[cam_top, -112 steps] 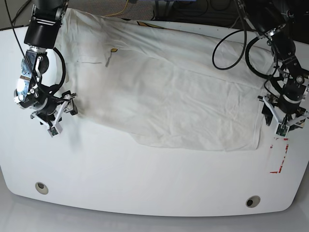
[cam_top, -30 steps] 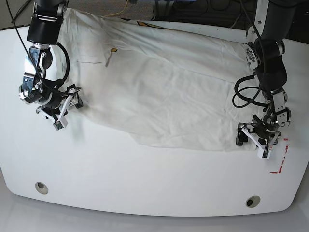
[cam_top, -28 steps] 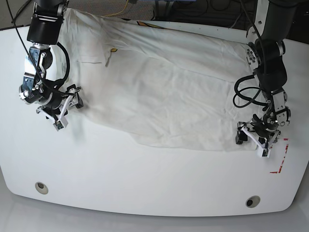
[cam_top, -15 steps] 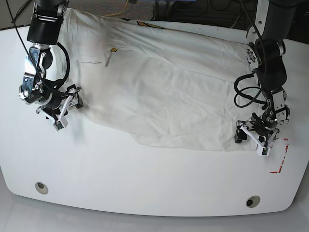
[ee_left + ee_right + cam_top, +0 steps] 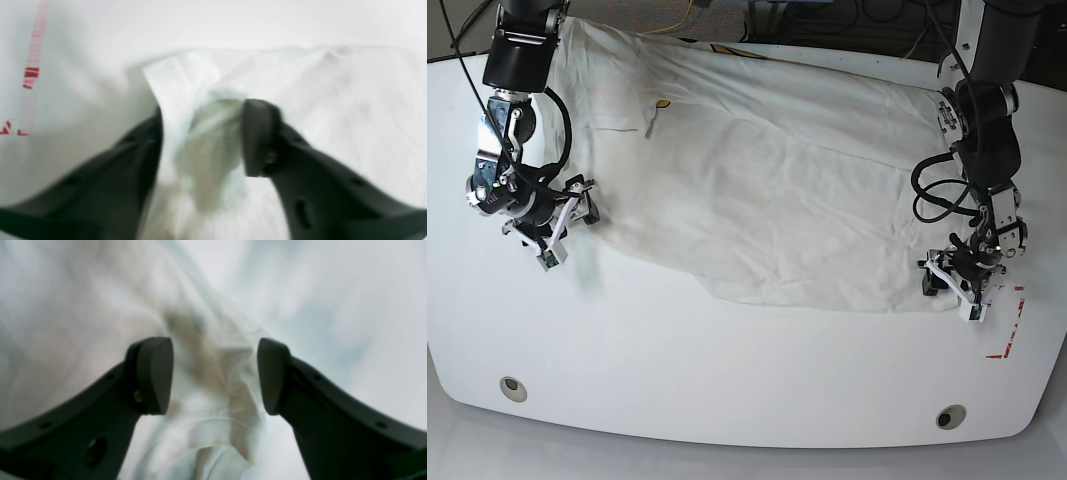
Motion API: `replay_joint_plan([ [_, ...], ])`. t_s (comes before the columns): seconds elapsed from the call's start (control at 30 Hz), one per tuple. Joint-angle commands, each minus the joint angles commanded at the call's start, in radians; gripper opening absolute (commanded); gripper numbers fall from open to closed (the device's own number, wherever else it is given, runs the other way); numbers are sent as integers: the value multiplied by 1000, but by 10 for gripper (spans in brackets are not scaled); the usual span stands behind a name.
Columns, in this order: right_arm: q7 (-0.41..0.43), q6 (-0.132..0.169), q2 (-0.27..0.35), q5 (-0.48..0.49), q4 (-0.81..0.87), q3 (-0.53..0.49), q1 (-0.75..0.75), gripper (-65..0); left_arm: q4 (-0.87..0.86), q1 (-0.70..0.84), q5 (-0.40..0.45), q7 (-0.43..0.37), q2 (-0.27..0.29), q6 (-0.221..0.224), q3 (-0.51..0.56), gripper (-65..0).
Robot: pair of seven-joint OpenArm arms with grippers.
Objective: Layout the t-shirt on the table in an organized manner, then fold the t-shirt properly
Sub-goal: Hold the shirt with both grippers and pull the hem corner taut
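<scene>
Left gripper (image 5: 959,287) sits low at the near corner of the t-shirt (image 5: 767,190), and the wrist view shows a bunch of cloth between its two fingers, which look like they are squeezing in on it. Right gripper (image 5: 562,223) is at the other side edge, fingers spread with a wrinkled bit of cloth between them, not pinched yet. Nearly four seconds ago the left gripper was higher up and just off the shirt's side; now it has come down to the corner. The right one slid in a little toward the cloth. So both look ready to grab and pull the shirt flat. The shirt lies spread but crooked across the table (image 5: 727,370), with red tape (image 5: 1007,330) just beside the left gripper.
</scene>
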Motion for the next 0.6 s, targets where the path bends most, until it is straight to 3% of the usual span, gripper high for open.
replay_joint_plan([
  [0.23,0,0,0,0,2,3,2,-266,18,5,0,0,2,0,0,-537],
  [0.43,0,0,-29,-6,-5,86,31,-265,106,38,0,0,43,0,-2,-624],
  [0.6,-3,0,-43,-8,-37,104,71,-263,201,77,0,5,51,0,2,-628],
])
